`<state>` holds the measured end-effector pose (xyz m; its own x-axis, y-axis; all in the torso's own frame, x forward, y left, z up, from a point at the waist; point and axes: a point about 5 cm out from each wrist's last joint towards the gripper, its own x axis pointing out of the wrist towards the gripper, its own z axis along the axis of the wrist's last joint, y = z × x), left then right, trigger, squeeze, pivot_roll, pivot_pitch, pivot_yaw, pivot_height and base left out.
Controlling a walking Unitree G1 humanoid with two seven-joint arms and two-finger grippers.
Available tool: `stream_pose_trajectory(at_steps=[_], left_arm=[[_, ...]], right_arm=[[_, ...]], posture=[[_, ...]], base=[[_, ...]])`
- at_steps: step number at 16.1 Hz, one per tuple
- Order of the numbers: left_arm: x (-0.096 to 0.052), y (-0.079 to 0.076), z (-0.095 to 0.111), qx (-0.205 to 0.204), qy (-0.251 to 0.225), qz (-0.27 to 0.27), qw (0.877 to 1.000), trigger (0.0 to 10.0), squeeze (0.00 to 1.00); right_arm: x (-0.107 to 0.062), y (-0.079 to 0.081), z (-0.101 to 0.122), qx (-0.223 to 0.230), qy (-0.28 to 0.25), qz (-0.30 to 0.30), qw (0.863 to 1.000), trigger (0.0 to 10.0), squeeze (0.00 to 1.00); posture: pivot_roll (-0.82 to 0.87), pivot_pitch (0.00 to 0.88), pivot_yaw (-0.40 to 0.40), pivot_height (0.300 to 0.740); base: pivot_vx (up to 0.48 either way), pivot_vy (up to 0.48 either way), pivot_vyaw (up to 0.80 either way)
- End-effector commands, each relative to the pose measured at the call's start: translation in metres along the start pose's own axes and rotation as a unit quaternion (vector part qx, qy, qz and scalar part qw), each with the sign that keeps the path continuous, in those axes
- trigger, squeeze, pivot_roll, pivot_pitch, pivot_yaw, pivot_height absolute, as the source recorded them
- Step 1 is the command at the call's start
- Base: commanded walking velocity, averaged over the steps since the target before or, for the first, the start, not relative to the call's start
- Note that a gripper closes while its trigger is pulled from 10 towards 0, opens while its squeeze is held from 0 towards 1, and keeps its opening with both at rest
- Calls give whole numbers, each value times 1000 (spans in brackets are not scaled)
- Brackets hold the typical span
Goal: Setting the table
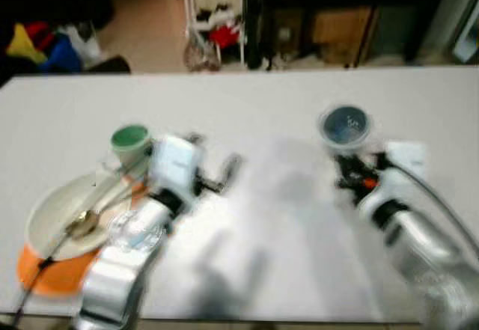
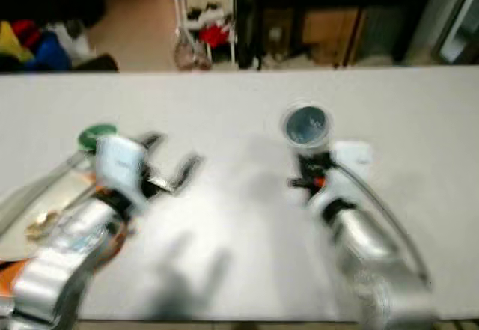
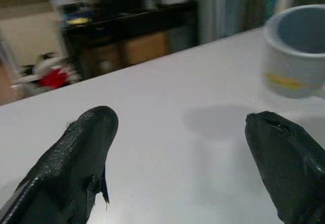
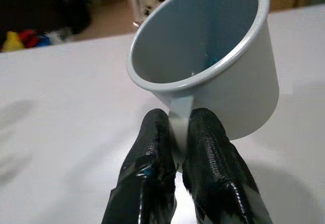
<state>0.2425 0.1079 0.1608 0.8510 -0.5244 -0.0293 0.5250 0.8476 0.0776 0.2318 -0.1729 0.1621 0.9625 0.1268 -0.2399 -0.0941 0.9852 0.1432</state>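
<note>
A grey-blue mug is held over the white table to the right of centre; my right gripper is shut on its handle, and the mug looks tilted. My left gripper hovers open above the table's middle left, its two black fingers spread wide with nothing between them. At the front left a cream plate rests on an orange mat, with a spoon lying across it. A green cup stands just behind the plate.
The table's far edge runs across the top of the eye views. Beyond it stand a white rack with red items, dark furniture, and coloured clutter on the floor at left. The eye views are blurred.
</note>
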Motion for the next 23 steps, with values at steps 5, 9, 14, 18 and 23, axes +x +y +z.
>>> stream_pose_trajectory(at_steps=[5,9,14,18,23], left_arm=[[-7,-9,0,13,25,-91,995,10000,0],[-12,-17,-2,-2,50,-157,986,10000,0],[-22,-23,-3,-13,78,-239,968,10000,0],[-20,-20,-2,-8,82,-242,967,10000,0],[-21,-20,-1,-2,84,-246,966,10000,0]], right_arm=[[12,3,4,58,37,45,997,10000,0],[21,2,3,58,72,47,995,10000,0],[21,1,-4,91,94,37,991,10000,0],[24,4,-13,118,95,39,988,10000,0],[27,3,-23,136,109,48,984,10000,0]], posture=[[74,0,69,740],[78,0,73,740],[79,0,77,740],[80,0,85,740],[91,0,76,740]], base=[[0,0,0],[0,0,0],[0,0,0],[0,0,0],[0,0,0]])
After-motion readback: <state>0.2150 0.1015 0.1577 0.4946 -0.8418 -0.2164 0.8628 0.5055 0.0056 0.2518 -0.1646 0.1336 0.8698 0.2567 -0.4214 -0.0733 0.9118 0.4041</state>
